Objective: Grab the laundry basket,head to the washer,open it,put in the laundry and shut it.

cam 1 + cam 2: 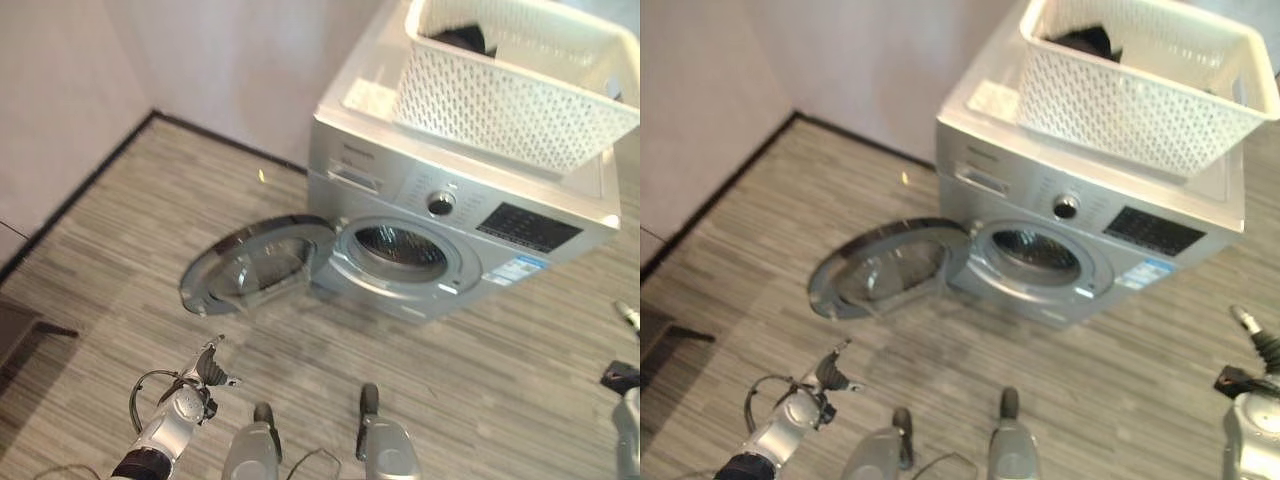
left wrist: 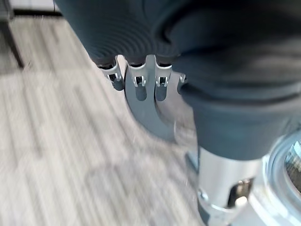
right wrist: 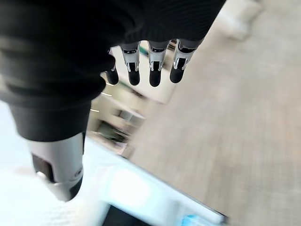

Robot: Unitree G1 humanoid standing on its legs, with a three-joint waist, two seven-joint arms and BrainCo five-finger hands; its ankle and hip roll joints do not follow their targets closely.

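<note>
Right hand (image 3: 141, 61), fingers straight, above floor (image 3: 235, 132)

L arm enters from lower left, silver-grey forearm angled up and inward; left hand (image 1: 207, 372) sits low in the head views, fingers extended fwd, not curled round anything; in its wrist view the dark ribbed cover fills the upper part, silver fingers (image 2: 140, 87) in a straight row beside it, thumb apart and also straight. R arm shows at the far right edge, low; right hand (image 1: 1252, 350) raised, fingers pointing up; in its wrist view fingers (image 3: 154, 66) hang straight w/ dark tips in a row, thumb apart and extended, nothing held; both hands relaxed, empty.
</note>
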